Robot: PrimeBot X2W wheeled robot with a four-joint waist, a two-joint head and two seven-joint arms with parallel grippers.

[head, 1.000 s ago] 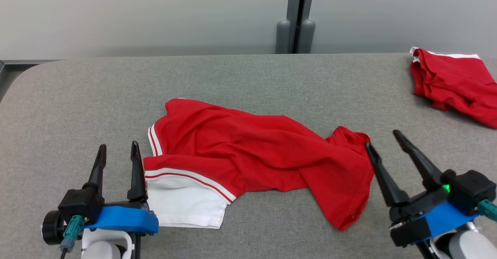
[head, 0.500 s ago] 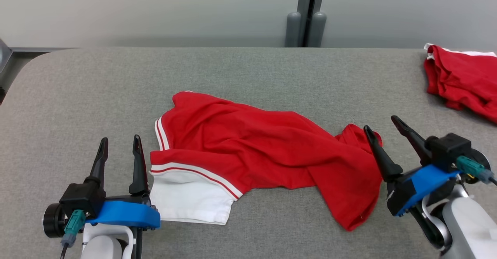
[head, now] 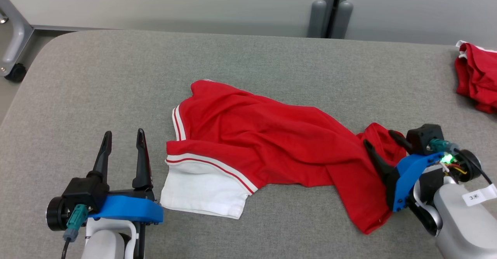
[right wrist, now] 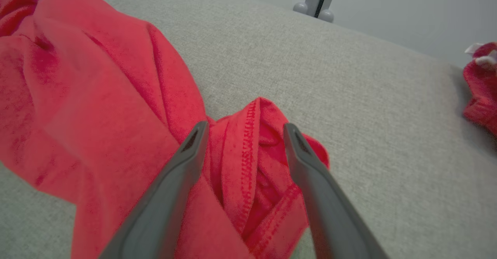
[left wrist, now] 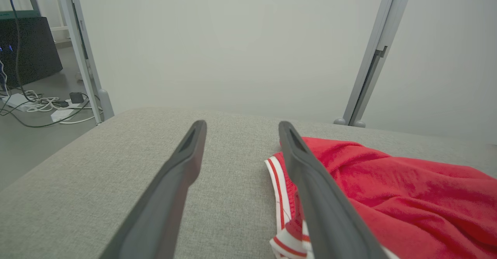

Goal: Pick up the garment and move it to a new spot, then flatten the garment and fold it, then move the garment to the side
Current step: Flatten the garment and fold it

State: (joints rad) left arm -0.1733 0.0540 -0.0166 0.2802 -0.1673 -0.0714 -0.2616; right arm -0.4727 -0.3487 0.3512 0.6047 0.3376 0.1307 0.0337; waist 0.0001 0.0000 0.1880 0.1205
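A red garment (head: 271,134) lies crumpled across the middle of the grey padded surface (head: 116,68), stretched out roughly parallel to the near edge. Its white sleeve (head: 202,189), trimmed with red and white stripes, lies flat at the end toward the left edge. The other end is gathered into a twisted bunch (right wrist: 264,162) toward the right edge. The left jaws stand open near the near-left corner, their two dark fingers (head: 140,158) pointing toward the far edge. The inner finger is just beside the striped sleeve edge, and it does not touch the cloth. Nothing sits between them; in the left wrist view bare grey cover shows in the gap, with the garment's striped edge beside the right finger. The right jaws are also open and are low over the bunched end. Their fingers (right wrist: 176,185) straddle a stitched hem fold there, one on each side, with red cloth showing in the gap. They are not closed on the fabric, and whether the tips press into it cannot be told. A second red garment (head: 475,76) with a white edge lies heaped at the right edge toward the far corner, well apart from the first. Beyond the far edge, a grey post (head: 330,14) stands against a pale wall.
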